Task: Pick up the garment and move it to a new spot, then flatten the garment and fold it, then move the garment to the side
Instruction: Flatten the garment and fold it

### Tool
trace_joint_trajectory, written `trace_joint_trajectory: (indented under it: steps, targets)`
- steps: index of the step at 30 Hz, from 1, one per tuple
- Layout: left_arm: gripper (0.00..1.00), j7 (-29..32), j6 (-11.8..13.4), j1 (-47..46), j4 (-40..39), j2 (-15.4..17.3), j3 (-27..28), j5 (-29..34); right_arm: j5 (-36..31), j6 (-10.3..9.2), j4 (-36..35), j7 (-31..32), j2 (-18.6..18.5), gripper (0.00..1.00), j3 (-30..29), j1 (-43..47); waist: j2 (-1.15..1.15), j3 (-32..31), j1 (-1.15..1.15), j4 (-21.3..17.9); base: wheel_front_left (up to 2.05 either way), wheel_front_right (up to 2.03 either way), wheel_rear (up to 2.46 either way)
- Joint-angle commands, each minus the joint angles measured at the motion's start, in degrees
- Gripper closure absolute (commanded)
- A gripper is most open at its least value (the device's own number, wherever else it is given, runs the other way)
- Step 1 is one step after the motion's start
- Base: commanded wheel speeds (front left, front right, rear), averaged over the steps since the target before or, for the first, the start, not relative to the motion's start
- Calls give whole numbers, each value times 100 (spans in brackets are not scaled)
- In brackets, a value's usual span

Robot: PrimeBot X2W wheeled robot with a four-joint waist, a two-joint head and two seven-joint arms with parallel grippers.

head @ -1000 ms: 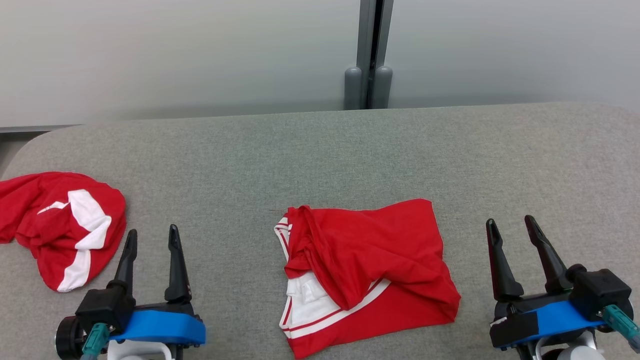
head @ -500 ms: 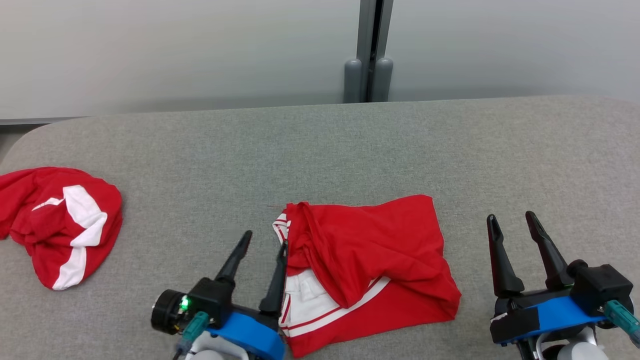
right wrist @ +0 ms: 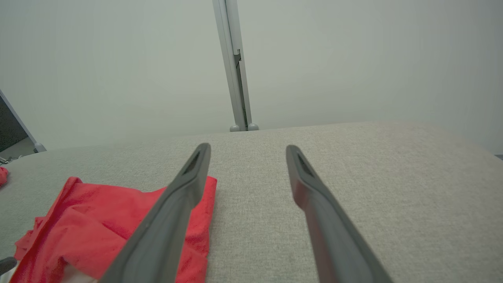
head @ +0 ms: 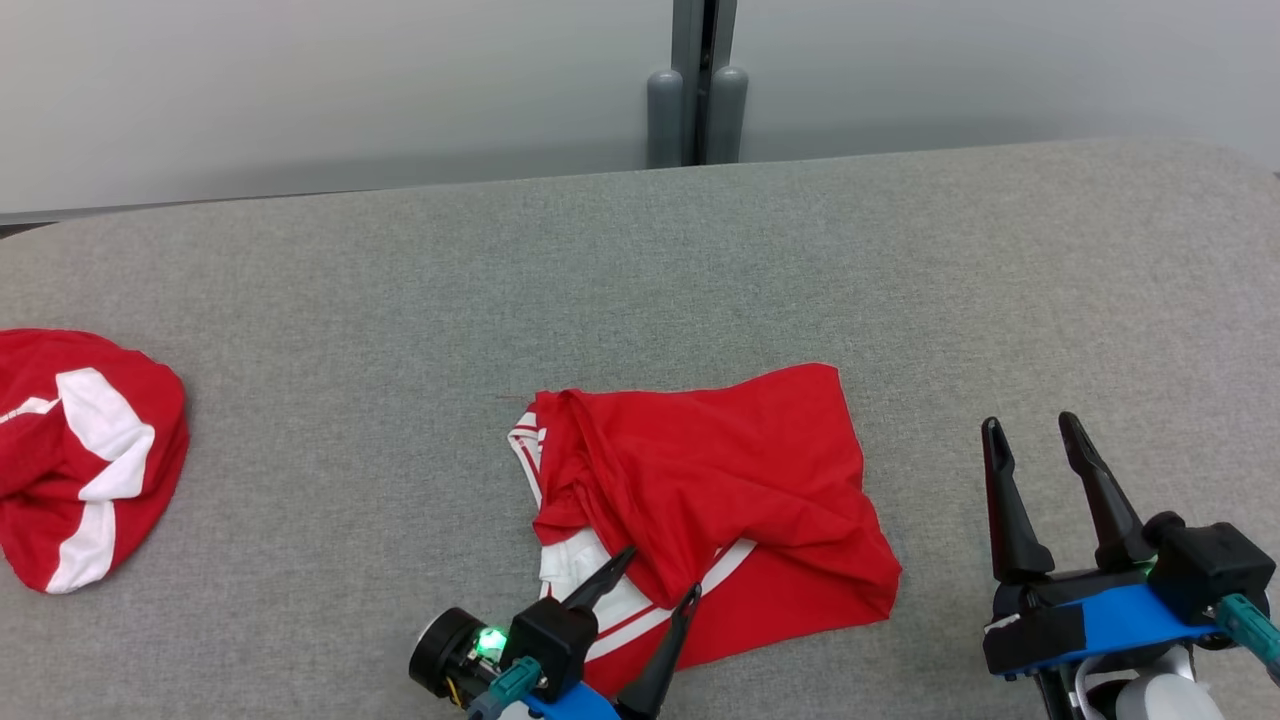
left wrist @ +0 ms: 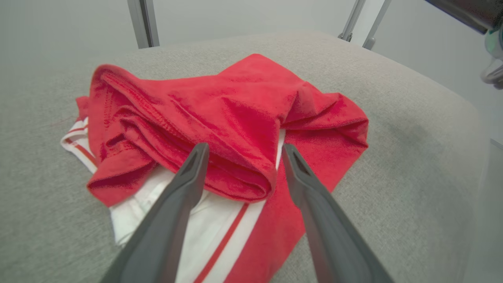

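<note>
Red-and-white garments, two: folded garment (head: 720, 480) lower centre, bunched garment (head: 80, 460) left edge, grey fabric surface (head: 400, 300). Left gripper (head: 660, 571), right gripper (head: 1029, 422): both jaws released, empty.

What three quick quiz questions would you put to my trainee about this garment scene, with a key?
1. True or false: the left gripper is shut on the red garment.
2. Which one stands beside the garment, over bare surface? A the left gripper, B the right gripper.
3. Fill in: a second red-and-white garment lies at the robot's far ____ on the grey padded surface.
Key: 1 false, its jaws are open astride a fold; 2 B; 3 left.
</note>
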Motion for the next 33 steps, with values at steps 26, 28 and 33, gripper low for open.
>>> trace_joint_trajectory:
  steps: [26, 28, 33]
  targets:
    - [100, -61, 72, -171, 300, 342, -410, -457, 99, 1, 386, -209, -3, 0, -155, -90, 0, -80, 0, 206, 0, 0, 0]
    - [100, -5, 125, -41, 116, 437, -379, -492, 100, 1, 430, -209, -3, 0, -165, -88, 0, -111, 0, 262, 0, 0, 0]
    - [100, 153, 259, 266, -290, 659, -293, -609, 98, 1, 496, -238, -3, 0, -206, -64, 0, -145, 0, 367, 0, 0, 0]
